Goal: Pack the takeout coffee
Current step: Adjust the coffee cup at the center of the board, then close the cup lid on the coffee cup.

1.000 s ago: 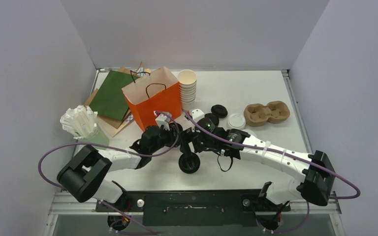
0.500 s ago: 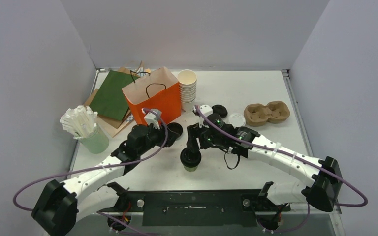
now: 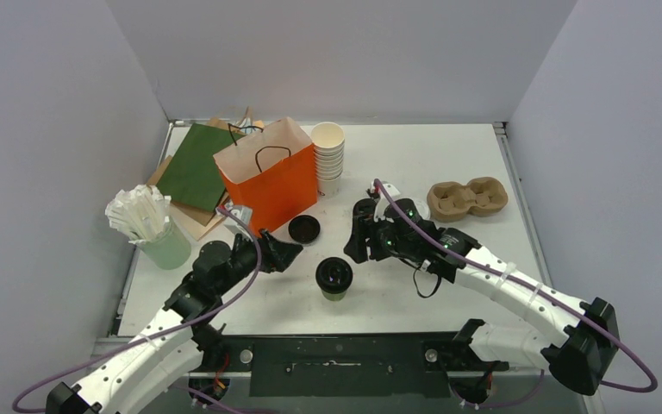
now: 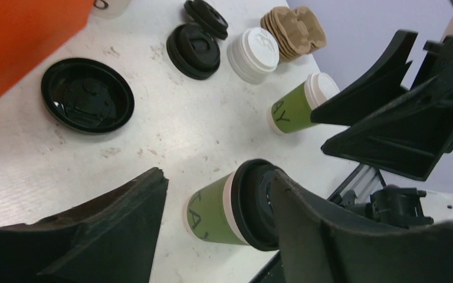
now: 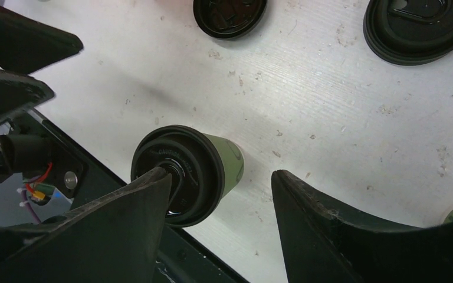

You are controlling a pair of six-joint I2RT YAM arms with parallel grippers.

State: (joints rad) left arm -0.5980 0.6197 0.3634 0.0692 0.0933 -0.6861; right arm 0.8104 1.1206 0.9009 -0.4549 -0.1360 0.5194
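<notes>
Currently, left claw: fingers apart, gripping nothing, left of centre in the overhead view.
Right claw: fingers apart, gripping nothing, right of centre in the overhead view.
Black-lidded cup: upright on the tabletop, lower centre, between the two claws, touching neither.
White-lidded cup: upright on the tabletop, right of centre in the left wrist view.
Loose black lid: flat, just below the orange bag.

Lidded cup front centre; loose lid behind it, before bag; cup stack right of bag
</notes>
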